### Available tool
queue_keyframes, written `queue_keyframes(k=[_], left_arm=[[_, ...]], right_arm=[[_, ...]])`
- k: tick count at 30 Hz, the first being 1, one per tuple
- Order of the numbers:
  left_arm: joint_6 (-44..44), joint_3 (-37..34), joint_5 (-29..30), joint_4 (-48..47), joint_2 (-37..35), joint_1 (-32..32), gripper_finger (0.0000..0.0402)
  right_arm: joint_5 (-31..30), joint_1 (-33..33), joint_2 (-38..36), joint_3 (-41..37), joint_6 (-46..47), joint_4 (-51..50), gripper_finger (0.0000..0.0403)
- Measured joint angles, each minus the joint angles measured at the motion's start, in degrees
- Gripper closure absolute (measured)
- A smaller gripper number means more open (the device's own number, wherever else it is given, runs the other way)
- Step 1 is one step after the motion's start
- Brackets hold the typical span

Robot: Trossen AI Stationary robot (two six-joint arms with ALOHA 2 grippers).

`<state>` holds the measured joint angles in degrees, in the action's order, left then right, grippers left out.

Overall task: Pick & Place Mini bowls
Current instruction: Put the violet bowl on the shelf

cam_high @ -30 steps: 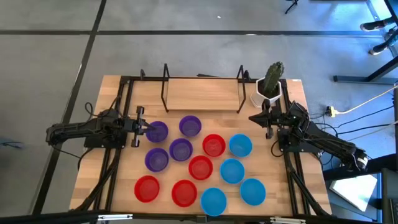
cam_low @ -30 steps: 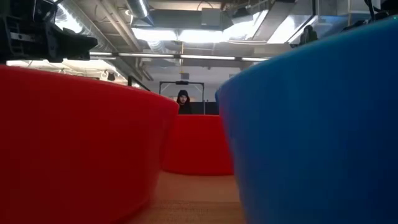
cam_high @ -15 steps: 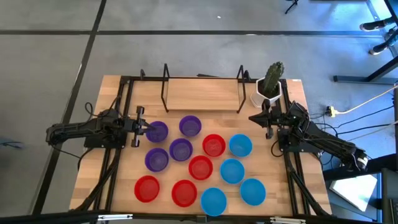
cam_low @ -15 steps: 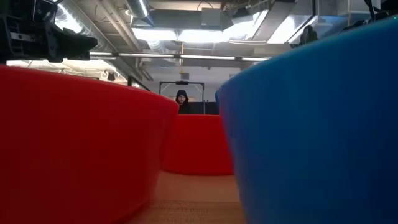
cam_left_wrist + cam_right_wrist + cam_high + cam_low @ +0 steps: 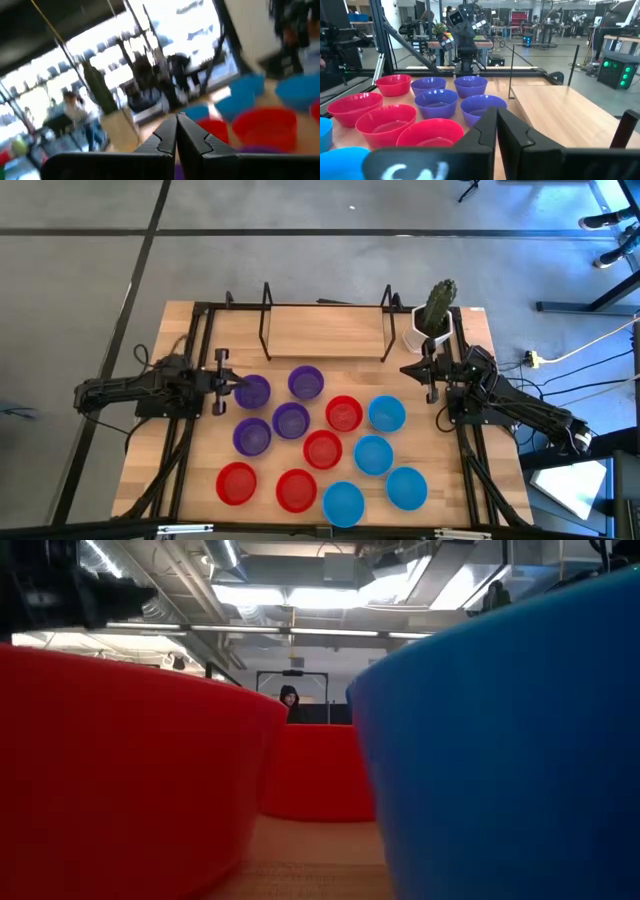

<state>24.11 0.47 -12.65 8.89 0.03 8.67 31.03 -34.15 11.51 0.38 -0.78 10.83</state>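
Several mini bowls stand on their bases on the wooden table [image 5: 150,480] between the arms: purple ones [image 5: 291,420] toward the far left, red ones [image 5: 322,448] in the middle and near left, light blue ones [image 5: 373,454] on the right. My left gripper [image 5: 236,385] is shut and empty, held level above the left rim of the far-left purple bowl [image 5: 254,392]. Its closed fingers [image 5: 170,135] show in the left wrist view. My right gripper [image 5: 405,369] is shut and empty too, off the bowls' far right side, its closed fingers [image 5: 487,125] pointing across the purple bowls [image 5: 436,102].
A raised wooden shelf [image 5: 325,330] on black legs stands at the table's far edge. A white pot with a green cactus [image 5: 435,315] sits at the far right corner. Black frame rails [image 5: 185,450] run along both sides. A person [image 5: 290,700] shows far behind the table.
My left gripper has risen a little and tipped slightly upward. The bowls have not moved.
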Motion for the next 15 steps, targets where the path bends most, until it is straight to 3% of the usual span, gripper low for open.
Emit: queue_keyframes(k=[4,6,9,12,15], left_arm=[[-9.6,0.0,3.5,10.3,0.0,0.0,0.0394],[-15.0,0.0,11.3,12.2,0.1,0.0,0.0396],[-23.5,0.0,29.0,10.8,0.1,0.0,0.0397],[-23.2,0.0,40.4,7.2,0.1,0.0,0.0396],[-18.9,0.0,40.8,6.3,0.1,0.0,0.0394]], right_arm=[[0.0,0.0,0.0,0.0,0.4,0.0,0.0386],[0.0,0.0,0.0,0.0,0.5,0.0,0.0386],[0.0,0.0,0.0,0.0,1.9,0.0,0.0386],[0.0,0.0,0.0,0.0,5.8,0.0,0.0386],[0.0,0.0,0.0,0.0,8.2,0.0,0.0386]])
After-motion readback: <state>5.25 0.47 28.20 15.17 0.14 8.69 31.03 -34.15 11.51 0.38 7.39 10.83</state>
